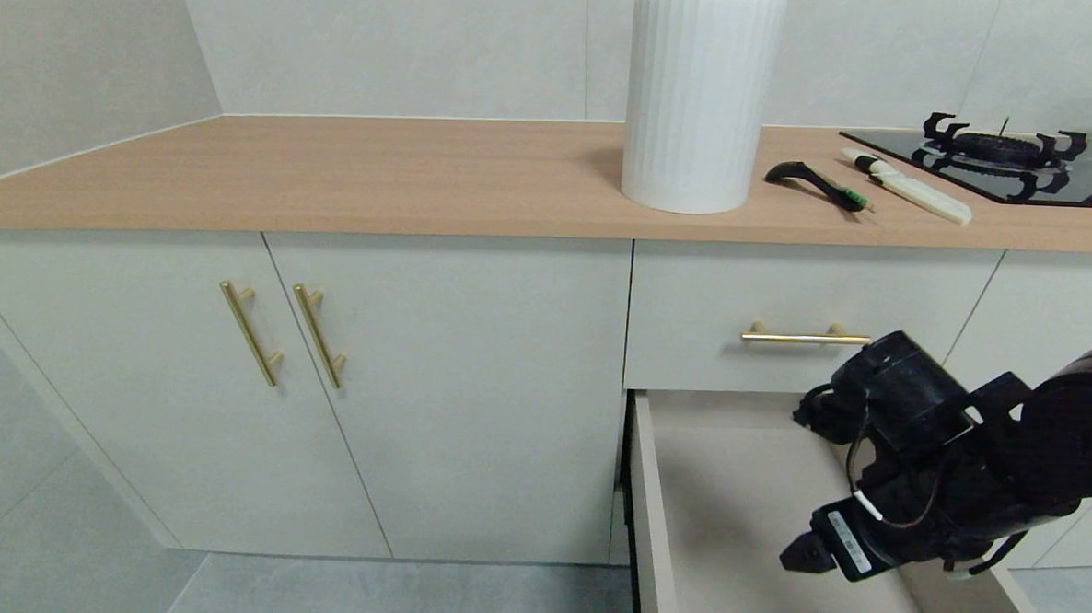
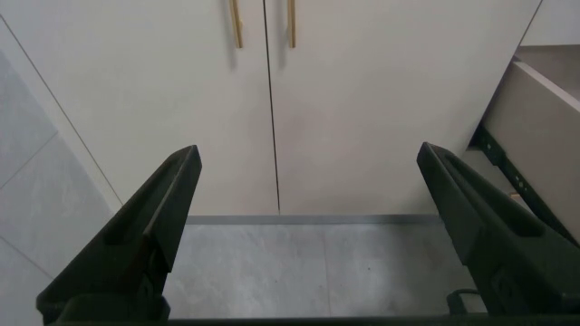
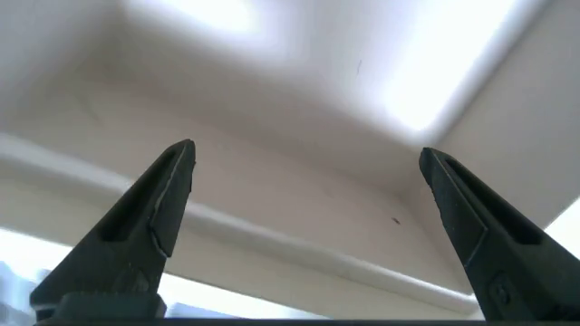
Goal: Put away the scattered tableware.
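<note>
Both spread empty, left gripper (image 2: 308, 152) facing doors (image 2: 362, 109), right gripper (image 3: 306, 149) over drawer (image 1: 731, 499), label (image 1: 849, 543) illegible

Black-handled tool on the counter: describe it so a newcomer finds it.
On the wooden countertop, find the tall white ribbed cylinder. Just right of its base lies the black-handled tool. Unlike the pale knife next to it, it is dark, shorter, with a green end.

Utensils: two, beyond the right gripper (image 3: 304, 154); one peeler (image 1: 817, 185), one knife (image 1: 906, 186).
White canister (image 1: 698, 101): one, beside them.
Drawers: two; the open drawer (image 1: 740, 499) lay under the right gripper, the shut drawer (image 1: 693, 313) above it.
Cabinet doors (image 1: 138, 372): two, facing the left gripper (image 2: 308, 158).
Gold handles (image 1: 250, 332): three.
Burner grates (image 1: 1000, 147): two showed.
</note>
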{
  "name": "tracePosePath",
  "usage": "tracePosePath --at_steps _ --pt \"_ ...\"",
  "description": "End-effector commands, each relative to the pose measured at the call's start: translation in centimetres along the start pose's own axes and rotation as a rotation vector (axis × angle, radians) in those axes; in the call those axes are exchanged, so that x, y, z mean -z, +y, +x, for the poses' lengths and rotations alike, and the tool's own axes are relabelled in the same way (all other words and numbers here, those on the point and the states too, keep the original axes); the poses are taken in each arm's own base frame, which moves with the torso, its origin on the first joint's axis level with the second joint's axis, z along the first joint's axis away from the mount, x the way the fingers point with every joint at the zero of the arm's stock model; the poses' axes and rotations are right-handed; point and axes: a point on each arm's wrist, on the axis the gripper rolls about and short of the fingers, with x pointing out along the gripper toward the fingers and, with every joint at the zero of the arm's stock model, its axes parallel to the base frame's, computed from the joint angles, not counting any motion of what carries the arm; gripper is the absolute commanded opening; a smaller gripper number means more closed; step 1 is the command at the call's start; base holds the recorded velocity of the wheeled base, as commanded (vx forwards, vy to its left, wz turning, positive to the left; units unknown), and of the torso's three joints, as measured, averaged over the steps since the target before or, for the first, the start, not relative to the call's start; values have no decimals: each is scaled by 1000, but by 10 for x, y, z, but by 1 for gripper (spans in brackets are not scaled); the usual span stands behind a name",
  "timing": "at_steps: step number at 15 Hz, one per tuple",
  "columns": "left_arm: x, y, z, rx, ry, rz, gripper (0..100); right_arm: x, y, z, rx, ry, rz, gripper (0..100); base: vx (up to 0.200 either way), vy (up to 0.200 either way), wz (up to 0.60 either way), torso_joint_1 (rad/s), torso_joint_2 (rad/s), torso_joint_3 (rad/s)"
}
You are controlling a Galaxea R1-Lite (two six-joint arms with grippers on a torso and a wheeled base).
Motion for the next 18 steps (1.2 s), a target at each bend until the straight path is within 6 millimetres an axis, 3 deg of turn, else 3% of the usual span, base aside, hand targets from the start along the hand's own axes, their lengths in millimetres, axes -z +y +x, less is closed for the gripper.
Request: tracePosePath --at_steps 1,5,18 --pt "0 0 0 -1 0 0 100 -12 -16 -28 -2 -154 78 100 0 0 0 0 0 0" --pt "0 0 0 -1 0 0 100 -15 -28 -50 6 -283 126 100 0 0 0 0 0 0" --pt "0 0 0 0 0 0 100 -14 -31 -63 2 -373 143 100 0 0 0 2 -14 -13"
